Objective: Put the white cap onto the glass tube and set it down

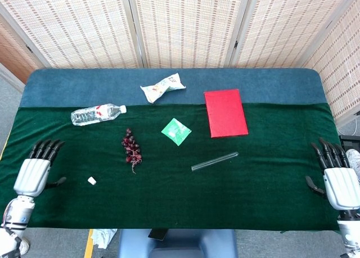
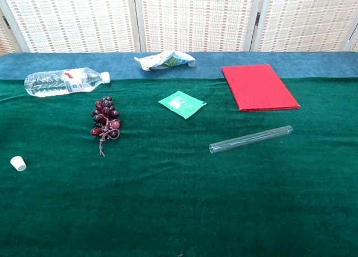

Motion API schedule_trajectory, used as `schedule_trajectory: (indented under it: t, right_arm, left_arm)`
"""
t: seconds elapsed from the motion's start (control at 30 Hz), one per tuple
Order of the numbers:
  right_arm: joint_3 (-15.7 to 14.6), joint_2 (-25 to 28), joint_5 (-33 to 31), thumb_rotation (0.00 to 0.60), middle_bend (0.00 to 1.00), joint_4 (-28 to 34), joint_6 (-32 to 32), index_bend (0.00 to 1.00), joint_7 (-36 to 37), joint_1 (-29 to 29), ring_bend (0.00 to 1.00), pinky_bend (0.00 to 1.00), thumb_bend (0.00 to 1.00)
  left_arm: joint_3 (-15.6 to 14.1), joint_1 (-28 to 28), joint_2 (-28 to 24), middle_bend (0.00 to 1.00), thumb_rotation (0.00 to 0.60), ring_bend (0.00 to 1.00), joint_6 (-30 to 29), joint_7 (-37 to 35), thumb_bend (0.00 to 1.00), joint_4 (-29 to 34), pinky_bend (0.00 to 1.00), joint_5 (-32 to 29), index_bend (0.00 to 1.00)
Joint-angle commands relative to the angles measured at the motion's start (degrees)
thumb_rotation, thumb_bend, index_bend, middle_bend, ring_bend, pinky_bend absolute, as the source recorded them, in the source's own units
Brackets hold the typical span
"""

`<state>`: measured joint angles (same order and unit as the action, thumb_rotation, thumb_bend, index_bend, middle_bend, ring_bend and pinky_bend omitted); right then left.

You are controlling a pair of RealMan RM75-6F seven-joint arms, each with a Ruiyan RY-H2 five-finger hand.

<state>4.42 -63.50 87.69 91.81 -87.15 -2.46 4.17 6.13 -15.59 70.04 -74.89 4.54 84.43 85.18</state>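
A small white cap (image 1: 91, 180) (image 2: 18, 163) lies on the green cloth near the front left. A clear glass tube (image 1: 214, 161) (image 2: 250, 139) lies flat, right of centre, slanting up to the right. My left hand (image 1: 36, 171) hovers open at the left edge, a hand's width left of the cap, holding nothing. At the right edge my right hand (image 1: 334, 176) is open too, far from the tube. Neither hand shows in the chest view.
A bunch of dark red grapes (image 1: 131, 149), a green packet (image 1: 176, 131), a red book (image 1: 225, 112), a lying water bottle (image 1: 97, 114) and a crumpled white wrapper (image 1: 162, 87) are spread over the table's far half.
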Motion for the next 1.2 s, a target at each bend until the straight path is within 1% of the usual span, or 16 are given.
schedule_trajectory:
  t: [0.03, 0.27, 0.43, 0.63, 0.9, 1.2]
  right_arm:
    - [0.0, 0.1, 0.0, 0.6, 0.0, 0.1, -0.1, 0.0, 0.0, 0.0, 0.01, 0.0, 0.36]
    - [0.0, 0.2, 0.1, 0.6, 0.0, 0.2, 0.0, 0.0, 0.3, 0.1, 0.0, 0.0, 0.36]
    - [-0.1, 0.0, 0.0, 0.6, 0.0, 0.1, 0.3, 0.0, 0.6, 0.2, 0.0, 0.0, 0.36]
    - [-0.2, -0.1, 0.3, 0.6, 0.0, -0.2, 0.1, 0.0, 1.1, 0.2, 0.0, 0.0, 0.36]
    - [-0.5, -0.1, 0.9, 0.6, 0.0, -0.1, -0.8, 0.0, 1.6, -0.3, 0.0, 0.0, 0.36]
    - [-0.8, 0.0, 1.4, 0.6, 0.0, 0.2, -1.4, 0.0, 1.9, -0.7, 0.0, 0.0, 0.36]
  left_arm:
    - [0.6, -2.8, 2.2, 0.13, 0.6, 0.09, 3.2, -1.8, 0.18, -3.4, 0.0, -0.2, 0.12]
    - [0.5, -7.0, 4.9, 0.13, 0.6, 0.08, 11.4, -0.9, 0.18, -7.9, 0.0, -3.7, 0.07]
    - [-0.1, -8.8, 6.3, 0.11, 0.6, 0.05, 15.1, 0.3, 0.15, -10.0, 0.0, -5.0, 0.04]
    - [-0.9, -10.2, 9.4, 0.1, 0.6, 0.04, 15.4, -1.0, 0.14, -14.8, 0.0, -3.9, 0.02]
    - [-2.4, -10.3, 13.0, 0.1, 0.6, 0.04, 12.1, -4.7, 0.13, -20.3, 0.0, -0.7, 0.01]
    - [-3.6, -10.5, 13.8, 0.1, 0.6, 0.04, 12.2, -5.8, 0.13, -21.1, 0.0, -0.1, 0.0]
